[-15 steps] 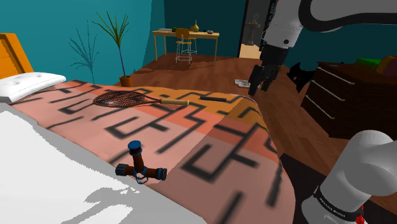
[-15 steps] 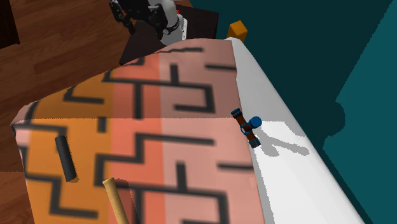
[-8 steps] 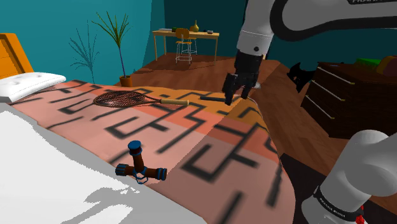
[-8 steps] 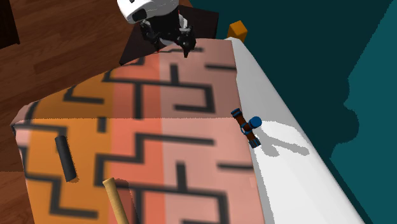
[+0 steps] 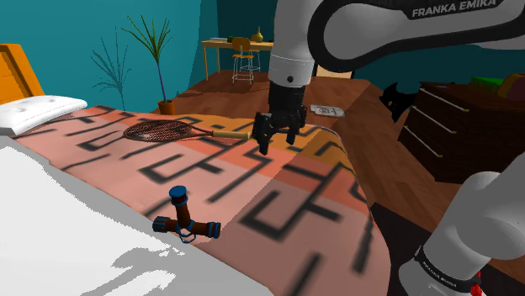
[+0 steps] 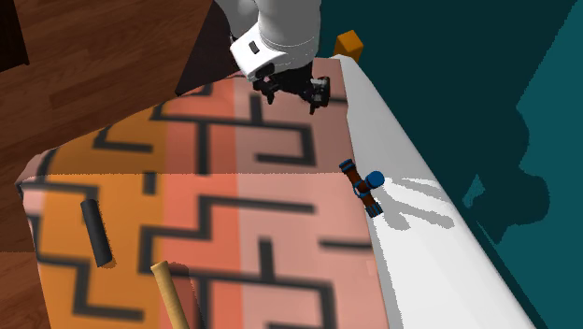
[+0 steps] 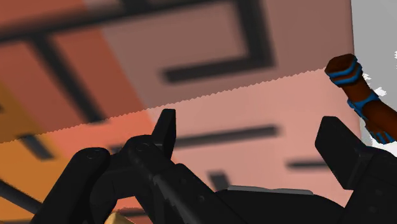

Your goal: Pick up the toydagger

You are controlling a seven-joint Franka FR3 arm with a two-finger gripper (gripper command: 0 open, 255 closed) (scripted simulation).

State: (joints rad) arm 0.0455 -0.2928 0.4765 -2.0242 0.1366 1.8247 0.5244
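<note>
The toydagger lies at the blanket's edge by the white sheet, well apart from the gripper (fingers spread, empty): this is the approach step, needing travel across, then descent.

"FRANKA EMIKA" on the white arm

Bedspread: 3 broad bands, orange, salmon and pale pink, crossed by a black maze-like line pattern. Sheet: plain white. Toy dagger: dark brown with bright blue bands and blue ends. Gripper: all black. Arm: white with dark joints. Racket: dark brown mesh, tan handle. Cylinder: black. Wall: teal. Floor: reddish-brown wood.
</note>
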